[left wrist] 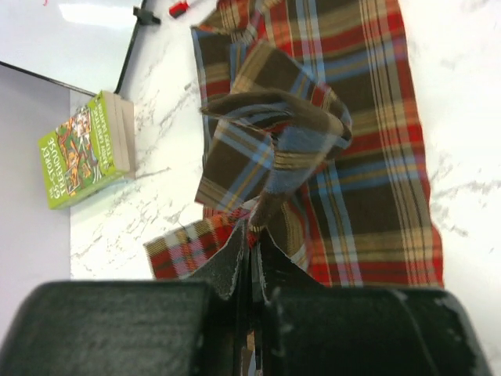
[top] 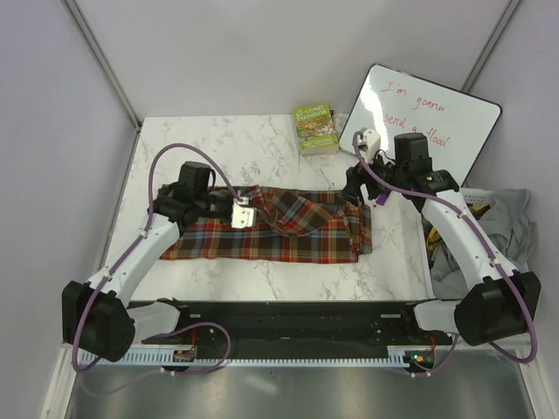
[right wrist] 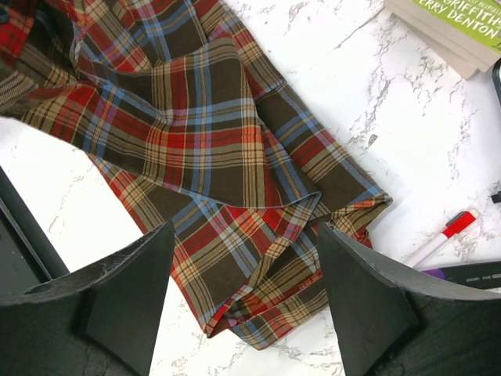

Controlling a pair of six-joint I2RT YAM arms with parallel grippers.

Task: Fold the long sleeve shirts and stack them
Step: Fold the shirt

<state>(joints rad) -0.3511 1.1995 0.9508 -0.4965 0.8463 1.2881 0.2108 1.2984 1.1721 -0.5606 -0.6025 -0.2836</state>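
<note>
While the left gripper (left wrist: 250,236) pinches the plaid shirt (top: 288,236), the right gripper (right wrist: 246,235) gapes above its right end, near a marker (right wrist: 442,239) and book (top: 316,128).

Shirt (top: 279,229) lay flat across the middle of the table (top: 218,148), long axis running left to right. Book (top: 316,128) sat behind it near the far edge, apart from the cloth. Whiteboard (top: 419,118) leaned at the far right corner, just right of the book. Marker (right wrist: 442,235) lay on the table beside the shirt's right end. Basket (top: 476,199) stood off the table's right side, a heap of cloth (top: 511,223) in it. Left gripper (left wrist: 250,235) sat at the shirt's rear edge, left of centre, a fold between its jaws. Right gripper (right wrist: 244,231) hung above the shirt's right end.
</note>
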